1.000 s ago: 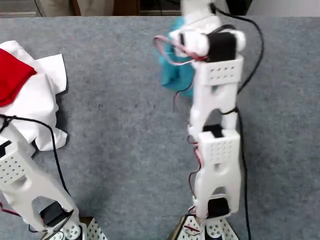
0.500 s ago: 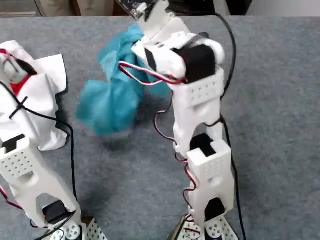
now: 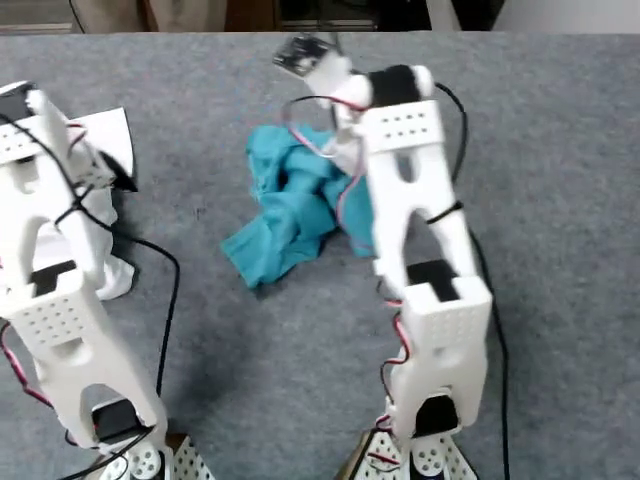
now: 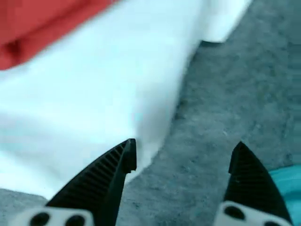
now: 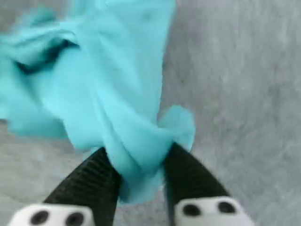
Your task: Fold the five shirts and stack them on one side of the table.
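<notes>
Right tool (image 5: pixel 140 175): fingers opening to let go of a fold of the teal shirt (image 3: pixel 285 220), which lies crumpled on the grey desk (image 3: pixel 560 150) ahead of it.
Left tool (image 4: pixel 184 157): fingers apart, empty, above the white shirt (image 4: pixel 84 94) edge; red shirt (image 4: pixel 37 23) beyond.

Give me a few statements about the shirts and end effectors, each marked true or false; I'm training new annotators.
1. The right end effector is letting go of the teal shirt. True.
2. Red cloth lies against the white shirt. True.
3. The left end effector grips the white shirt. False: it is open over the shirt's edge and holds nothing.
4. The teal shirt is folded flat. False: it lies crumpled in a heap.
</notes>
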Robot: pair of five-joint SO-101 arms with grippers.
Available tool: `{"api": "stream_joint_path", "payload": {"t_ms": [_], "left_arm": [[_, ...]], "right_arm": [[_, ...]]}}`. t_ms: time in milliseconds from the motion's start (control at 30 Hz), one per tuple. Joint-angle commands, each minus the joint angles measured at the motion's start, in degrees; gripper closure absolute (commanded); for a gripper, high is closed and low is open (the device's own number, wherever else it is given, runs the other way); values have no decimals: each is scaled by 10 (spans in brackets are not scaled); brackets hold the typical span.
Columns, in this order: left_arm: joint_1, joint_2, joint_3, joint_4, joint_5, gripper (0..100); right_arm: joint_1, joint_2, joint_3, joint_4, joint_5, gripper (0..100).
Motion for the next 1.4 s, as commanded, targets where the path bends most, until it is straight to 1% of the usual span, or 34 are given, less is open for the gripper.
{"api": "stream_joint_path", "payload": {"t_ms": [0,67,133,267,367,467,600,667,733,833,900,967,1067,1133,1200,1267,1367], "left_arm": [[63,-83,13,7,6,690],[105,-115,34,7,6,690],[147,-138,56,6,6,690],[215,-151,98,5,6,690],[256,-135,121,4,24,688],[282,-102,136,-28,70,688],[298,-48,140,-82,120,689],[302,-21,140,-93,127,689],[309,8,135,-94,127,690],[313,38,134,-95,128,692],[316,57,131,-98,128,726],[320,73,124,-105,128,795],[323,94,105,-114,128,928],[324,105,82,-113,128,987],[323,108,69,-111,128,973],[320,103,51,-103,128,981],[316,92,-3,-72,128,981]], "right_arm": [[73,-36,65,-74,19,744],[110,-36,102,-111,40,684],[145,-36,131,-144,47,649],[206,-36,172,-207,45,641],[230,-36,184,-233,40,641],[228,-35,186,-252,-25,641],[219,-34,189,-302,-135,641],[219,-34,212,-343,-182,641],[220,-35,251,-395,-213,641],[225,-37,282,-433,-215,641],[225,-36,284,-435,-215,641],[225,-36,284,-435,-215,641],[225,-36,284,-434,-215,641],[225,-37,284,-433,-215,641],[225,-40,283,-432,-215,641],[225,-48,280,-428,-215,641],[225,-75,269,-396,-197,641]]}}
